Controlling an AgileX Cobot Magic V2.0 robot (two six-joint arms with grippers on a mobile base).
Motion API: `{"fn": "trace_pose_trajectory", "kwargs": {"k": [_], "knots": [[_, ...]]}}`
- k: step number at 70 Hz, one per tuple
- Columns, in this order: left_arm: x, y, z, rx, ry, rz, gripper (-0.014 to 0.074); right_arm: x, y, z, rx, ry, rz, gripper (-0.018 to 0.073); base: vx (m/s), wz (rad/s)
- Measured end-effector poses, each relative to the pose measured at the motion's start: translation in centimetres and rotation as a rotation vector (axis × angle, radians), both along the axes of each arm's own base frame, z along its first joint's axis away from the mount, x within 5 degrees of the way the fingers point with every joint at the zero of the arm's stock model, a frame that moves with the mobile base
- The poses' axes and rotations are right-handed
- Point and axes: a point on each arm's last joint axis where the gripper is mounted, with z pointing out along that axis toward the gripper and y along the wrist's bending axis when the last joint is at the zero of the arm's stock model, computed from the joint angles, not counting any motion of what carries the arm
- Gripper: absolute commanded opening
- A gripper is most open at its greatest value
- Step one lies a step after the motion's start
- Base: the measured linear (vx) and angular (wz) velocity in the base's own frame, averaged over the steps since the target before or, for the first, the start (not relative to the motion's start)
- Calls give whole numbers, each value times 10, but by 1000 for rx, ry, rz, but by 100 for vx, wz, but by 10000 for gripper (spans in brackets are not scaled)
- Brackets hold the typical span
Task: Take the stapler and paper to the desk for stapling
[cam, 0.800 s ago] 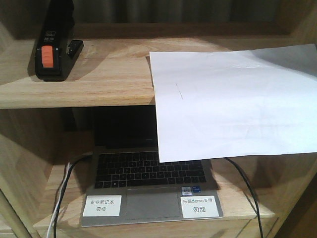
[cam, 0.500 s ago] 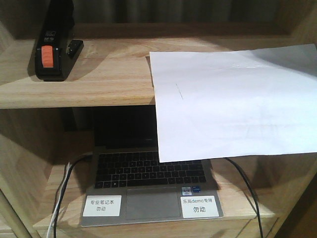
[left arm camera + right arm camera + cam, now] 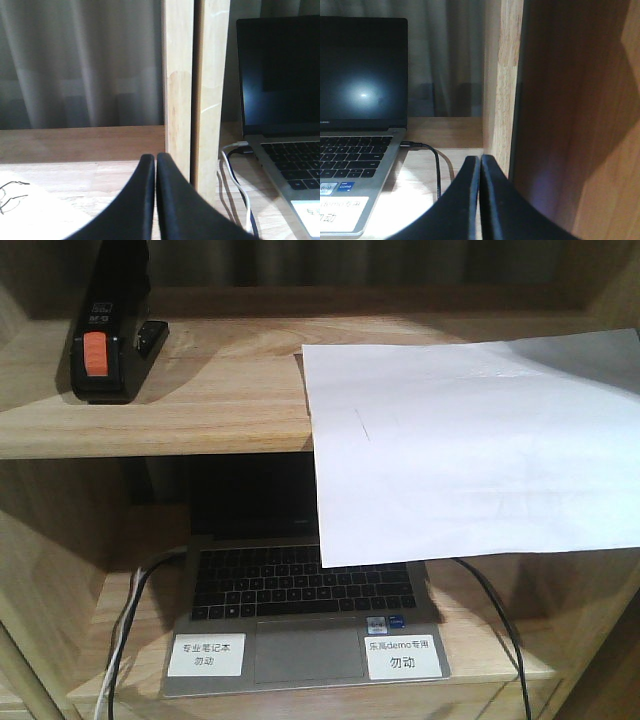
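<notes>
The left jaws are pressed together with nothing between them, low beside the shelf unit's left upright point(image 3: 177, 75). The right jaws are likewise closed and empty by the right upright point(image 3: 502, 75). Both look parked either side of the open laptop point(image 3: 300, 590) on the lower shelf, neither reaching yet. Above, the paper point(image 3: 470, 450) lies on the upper shelf point(image 3: 180, 410) with its front part hanging over the edge, which offers a free edge to pinch. Farther back at the left sits the stapler point(image 3: 105, 330), well apart from the sheet. The surface for stapling is out of view.
</notes>
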Motion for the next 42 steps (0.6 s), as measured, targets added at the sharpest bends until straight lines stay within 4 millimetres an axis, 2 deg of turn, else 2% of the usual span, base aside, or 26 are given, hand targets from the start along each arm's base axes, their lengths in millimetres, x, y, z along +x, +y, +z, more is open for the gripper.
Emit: {"fn": "trace_pose_trajectory", "kwargs": {"k": [21, 42], "knots": [[0, 0, 1, 1, -6, 0, -6, 0, 0, 1, -17, -6, 1, -9, 0, 0], [0, 0, 9, 9, -96, 1, -6, 0, 0, 3, -22, -37, -2, -9, 0, 0]]}}
